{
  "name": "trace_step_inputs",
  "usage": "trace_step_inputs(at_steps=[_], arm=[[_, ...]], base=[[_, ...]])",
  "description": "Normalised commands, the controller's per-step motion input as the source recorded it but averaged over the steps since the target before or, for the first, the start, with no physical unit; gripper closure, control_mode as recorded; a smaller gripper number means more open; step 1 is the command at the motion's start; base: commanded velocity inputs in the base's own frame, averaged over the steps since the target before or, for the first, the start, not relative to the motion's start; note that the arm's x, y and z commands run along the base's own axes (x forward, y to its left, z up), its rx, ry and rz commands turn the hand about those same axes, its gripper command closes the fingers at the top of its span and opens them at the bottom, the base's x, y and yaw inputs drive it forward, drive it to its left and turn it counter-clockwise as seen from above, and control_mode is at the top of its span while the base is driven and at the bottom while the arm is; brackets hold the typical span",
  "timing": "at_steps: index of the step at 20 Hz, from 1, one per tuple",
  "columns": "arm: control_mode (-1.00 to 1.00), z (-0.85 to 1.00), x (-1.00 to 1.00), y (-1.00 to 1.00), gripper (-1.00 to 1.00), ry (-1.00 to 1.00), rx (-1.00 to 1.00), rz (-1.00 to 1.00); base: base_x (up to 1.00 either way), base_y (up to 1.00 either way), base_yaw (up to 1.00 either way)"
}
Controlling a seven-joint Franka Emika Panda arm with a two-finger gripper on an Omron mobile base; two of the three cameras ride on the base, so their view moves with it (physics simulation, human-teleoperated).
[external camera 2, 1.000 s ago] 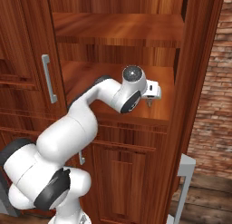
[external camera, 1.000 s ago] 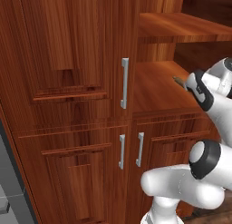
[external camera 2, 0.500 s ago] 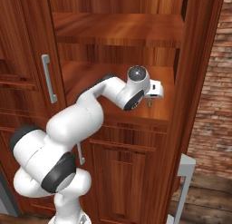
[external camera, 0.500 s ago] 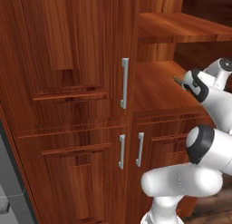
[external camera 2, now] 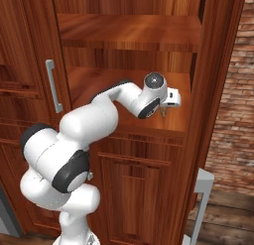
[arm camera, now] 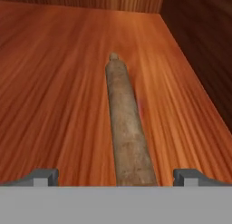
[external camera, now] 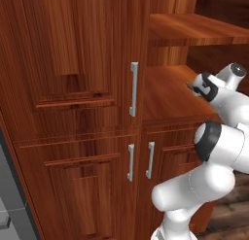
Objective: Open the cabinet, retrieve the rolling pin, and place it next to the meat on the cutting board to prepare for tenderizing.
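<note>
Inside the open cabinet (external camera 2: 218,90) on its lower shelf (arm camera: 54,96), rolling pin (arm camera: 125,123) lying lengthwise between the tool's (arm camera: 116,175) wide-apart fingertips (arm camera: 43,175), bare shelf either side, side wall close beyond.

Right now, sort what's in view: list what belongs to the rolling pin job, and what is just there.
Job:
- rolling pin, lying on the shelf between the open fingertips
- cabinet, door open
- gripper, open

Just there:
- shorter lower doors with short silver handles
- brick wall
</note>
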Motion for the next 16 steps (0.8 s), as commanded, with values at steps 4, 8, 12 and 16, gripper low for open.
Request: trace_step_inputs(at_steps=[4, 8, 12, 16], arm=[[-1.00, -0.12, 0.25, -0.09, -1.00, 0.02, 0.00, 0.01], [-1.00, -0.14, 0.22, -0.09, -1.00, 0.04, 0.00, 0.01], [-1.00, -0.15, 0.18, -0.14, -1.00, 0.03, 0.00, 0.01], [-1.00, -0.14, 0.17, -0.10, -1.00, 0.02, 0.00, 0.01]], base=[[0.00, 0.00, 0.00], [0.00, 0.00, 0.00], [0.00, 0.00, 0.00], [0.00, 0.00, 0.00]])
